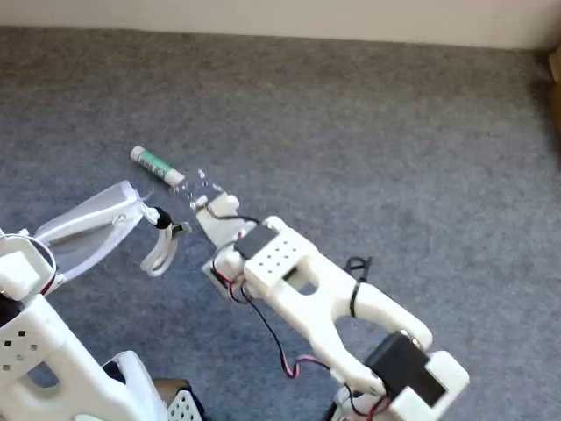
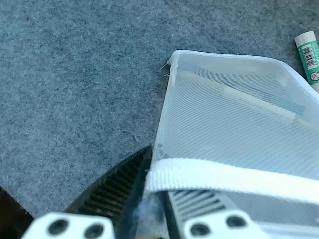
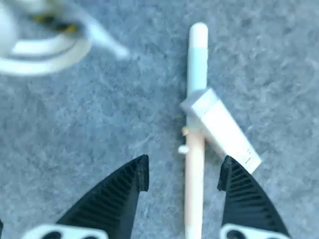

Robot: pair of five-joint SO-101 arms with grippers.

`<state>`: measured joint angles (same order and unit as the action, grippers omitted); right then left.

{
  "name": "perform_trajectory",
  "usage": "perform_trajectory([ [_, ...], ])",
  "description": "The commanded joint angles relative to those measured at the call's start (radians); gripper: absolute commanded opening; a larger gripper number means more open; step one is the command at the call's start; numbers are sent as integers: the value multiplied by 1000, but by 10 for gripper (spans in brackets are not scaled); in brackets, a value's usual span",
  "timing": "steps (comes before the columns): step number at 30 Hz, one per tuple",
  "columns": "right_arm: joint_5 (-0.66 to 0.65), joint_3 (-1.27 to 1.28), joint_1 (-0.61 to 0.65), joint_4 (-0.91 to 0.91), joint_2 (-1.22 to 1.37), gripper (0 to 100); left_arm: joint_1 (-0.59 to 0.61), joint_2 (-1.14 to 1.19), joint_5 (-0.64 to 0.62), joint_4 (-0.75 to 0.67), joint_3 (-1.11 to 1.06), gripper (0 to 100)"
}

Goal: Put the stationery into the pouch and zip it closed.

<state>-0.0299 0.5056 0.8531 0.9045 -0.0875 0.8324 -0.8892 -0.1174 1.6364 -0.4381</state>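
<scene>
Noted: right tool released, jaws spread wide, held over the desk, gripping nothing. Between its two black fingers, lying lengthwise: pen, cream at the near end, pale blue then white toward the far end. Just beside the pen, toward one finger, touching or overlapping the barrel: small white block, set at an angle to it; eraser or box, cannot tell which. Farther out, past the fingertips and off to one side: white loop, blurred.

Noted: left tool clenched on the pouch, gripping at the white webbing band along one edge. Pouch of translucent white mesh, spreading away from the tool, far corner over bare desk. Through the mesh: long pale strip, nature not discernible. Beyond the far edge of the pouch, apart from it: glue stick, green label, white end, lying flat on the desk.

From the high view: pouch at the left, white loop hanging off its end nearest the right tool; glue stick farther back, near that tool's tip. Pen, small white block and glue stick all outside the pouch. Grey carpet-like covering across the desk.
</scene>
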Motion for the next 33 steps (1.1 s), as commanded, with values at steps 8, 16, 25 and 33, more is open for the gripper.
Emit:
perform_trajectory([
  [8,-166,-211,-67,-24,159,220,13,-2,-9,-25,-2,7],
  [16,-215,-245,-67,-24,259,205,13,-2,-9,-23,-2,7],
  [25,-301,-245,-74,-24,262,24,13,-2,-9,-20,-2,7],
  [33,-304,-288,-223,76,259,19,13,-1,-9,-20,-2,7],
])
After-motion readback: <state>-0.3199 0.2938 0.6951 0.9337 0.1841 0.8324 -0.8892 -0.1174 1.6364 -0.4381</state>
